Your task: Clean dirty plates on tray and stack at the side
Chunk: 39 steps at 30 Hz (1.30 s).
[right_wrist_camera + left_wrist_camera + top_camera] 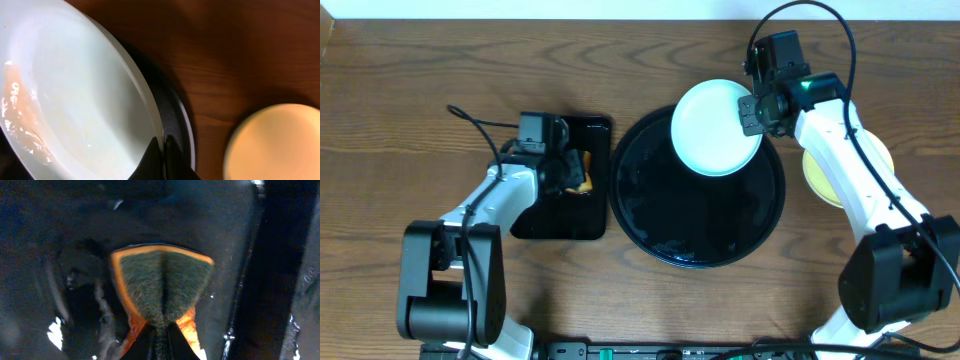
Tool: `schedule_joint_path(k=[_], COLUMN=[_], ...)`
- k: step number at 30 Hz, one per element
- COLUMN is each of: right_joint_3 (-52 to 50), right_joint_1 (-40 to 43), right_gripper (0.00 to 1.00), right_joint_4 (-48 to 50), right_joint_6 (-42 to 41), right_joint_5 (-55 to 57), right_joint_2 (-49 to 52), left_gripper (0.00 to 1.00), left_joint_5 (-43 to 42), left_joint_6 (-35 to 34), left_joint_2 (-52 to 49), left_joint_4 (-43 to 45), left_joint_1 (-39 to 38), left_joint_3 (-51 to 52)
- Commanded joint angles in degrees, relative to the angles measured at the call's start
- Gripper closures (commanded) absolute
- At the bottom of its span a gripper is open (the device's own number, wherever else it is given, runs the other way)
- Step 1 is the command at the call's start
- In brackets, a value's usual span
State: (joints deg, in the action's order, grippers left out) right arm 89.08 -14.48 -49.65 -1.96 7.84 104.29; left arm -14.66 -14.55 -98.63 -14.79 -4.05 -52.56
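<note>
My right gripper is shut on the right rim of a pale mint-blue plate. The plate hangs over the far right rim of the round black tray. A faint reddish smear shows on its left part. A pale yellow plate lies on the bare wood right of the tray, partly hidden by my right arm. My left gripper is shut on a folded orange sponge with a grey-green scouring face.
A small black rectangular tray, wet and glossy, lies left of the round tray, under the sponge. The round tray's floor shows water streaks. Dark wood-grain tabletop stretches to the left and along the back.
</note>
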Motion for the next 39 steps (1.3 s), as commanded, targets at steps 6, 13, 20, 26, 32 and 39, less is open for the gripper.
schedule_joint_path(k=[6,13,20,26,32,39], right_joint_3=[0.98,0.98,0.98,0.98,0.98,0.96], right_joint_1=[0.13,-0.96,-1.66,-2.49,-2.45,-2.45], right_gripper=[0.99,0.99,0.99,0.99,0.99,0.99], right_joint_4=[-0.26,0.17,0.20,1.11,1.49,1.90], right_joint_6=[2.29,7.43,0.76,12.20,0.07,3.02], right_joint_5=[8.68,8.44,19.87,4.57,18.05,13.00], right_joint_2=[-3.80,-3.89,-3.89,-3.89,-3.89,-3.89], left_gripper=[0.93,0.93,0.93,0.93,0.93,0.93], left_joint_5=[9.66,-8.39,22.91,0.63,21.42,0.31], left_joint_6=[-10.38,2.93,-13.22,3.13,-4.59,7.48], left_joint_2=[-0.70,-0.70,-0.59,-0.59,-0.59,-0.59], left_joint_4=[-2.40,-1.29,-5.62,-4.44,-6.14,-4.42], left_joint_1=[2.12,-0.17,-0.22,-0.94,-1.11,-1.18], left_joint_3=[0.26,0.26,0.15,0.15,0.15,0.11])
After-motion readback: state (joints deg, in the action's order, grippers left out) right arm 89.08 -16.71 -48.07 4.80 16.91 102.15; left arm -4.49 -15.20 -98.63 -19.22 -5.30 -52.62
